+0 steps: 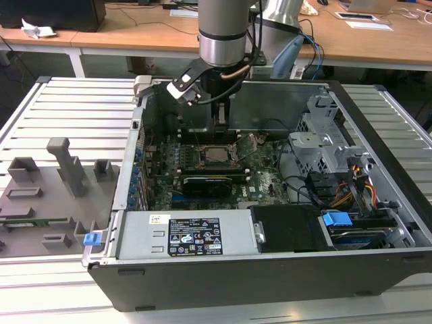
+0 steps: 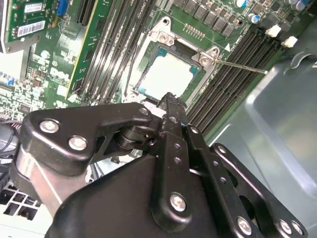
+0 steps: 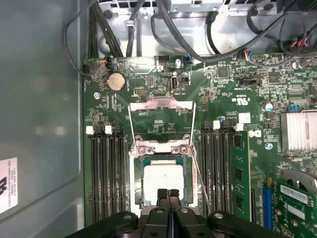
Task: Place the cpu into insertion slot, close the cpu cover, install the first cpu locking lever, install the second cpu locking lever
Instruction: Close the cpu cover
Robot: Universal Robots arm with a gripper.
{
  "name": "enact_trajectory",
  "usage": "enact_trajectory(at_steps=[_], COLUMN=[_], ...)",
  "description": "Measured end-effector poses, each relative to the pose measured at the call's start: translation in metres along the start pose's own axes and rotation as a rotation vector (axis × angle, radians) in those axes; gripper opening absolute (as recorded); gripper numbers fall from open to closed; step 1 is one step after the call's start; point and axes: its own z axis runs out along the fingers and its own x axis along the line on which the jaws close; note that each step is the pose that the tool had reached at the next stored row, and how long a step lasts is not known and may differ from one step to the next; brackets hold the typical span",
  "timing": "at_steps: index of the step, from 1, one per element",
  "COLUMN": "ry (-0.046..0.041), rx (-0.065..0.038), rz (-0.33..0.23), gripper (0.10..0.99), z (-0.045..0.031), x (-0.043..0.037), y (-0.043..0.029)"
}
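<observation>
The cpu (image 3: pixel 161 181) lies flat in the insertion slot (image 3: pixel 136 173), its pale silvery top facing up; it also shows in the second wrist view (image 2: pixel 168 74). The cpu cover (image 3: pixel 161 103) stands swung open, away from the slot, with green board showing through its window. A thin wire locking lever (image 3: pixel 199 176) is raised beside the slot, and it shows as a slim rod (image 2: pixel 242 66) in the second wrist view. My gripper (image 3: pixel 168 193) is shut with nothing in it, its tips just above the cpu's edge (image 2: pixel 171 99). In the exterior view, my gripper (image 1: pixel 223 138) hangs over the slot (image 1: pixel 217 155).
Long black memory slots (image 3: pixel 106 173) flank the socket on both sides. A black card (image 1: pixel 209 181) lies in front of it. Cables (image 1: pixel 317 185) and a drive cage (image 1: pixel 324 135) crowd the exterior view's right. A grey fixture tray (image 1: pixel 47 196) lies outside the case, on that view's left.
</observation>
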Motion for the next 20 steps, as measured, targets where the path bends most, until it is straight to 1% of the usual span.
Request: enact_trajectory(at_steps=[1, 2, 3, 4, 6, 9, 12, 13, 14, 16, 18, 19, 20], ry=[-0.0002, -0.0004, -0.0003, -0.0003, 0.0039, 0.0048, 0.0047, 0.0047, 0.0048, 0.0051, 0.0070, 0.0074, 0.0073], rx=[0.003, 0.005, 0.006, 0.007, 0.008, 0.008, 0.008, 0.007, 0.008, 0.008, 0.009, 0.009, 0.012], rz=[0.000, 0.000, 0.000, 0.000, -0.004, -0.008, -0.008, -0.008, -0.009, -0.013, -0.056, -0.061, -0.061], gripper=[0.106, 0.106, 0.106, 0.106, 0.106, 0.106, 0.106, 0.106, 0.106, 0.106, 0.106, 0.106, 0.106], z=[0.0001, 0.0006, 0.0011, 0.0013, -0.0001, -0.0084, -0.0090, -0.0089, -0.0084, -0.0074, -0.0053, -0.0041, -0.0026], x=[0.0001, 0.0005, 0.0008, 0.0009, 0.0011, 0.0013, 0.0014, 0.0014, 0.0017, 0.0019, 0.0020, 0.0020, 0.0023], y=[0.0028, 0.0123, 0.0199, 0.0252, 0.0291, 0.0305, 0.0309, 0.0329, 0.0391, 0.0453, 0.0479, 0.0508, 0.0564])
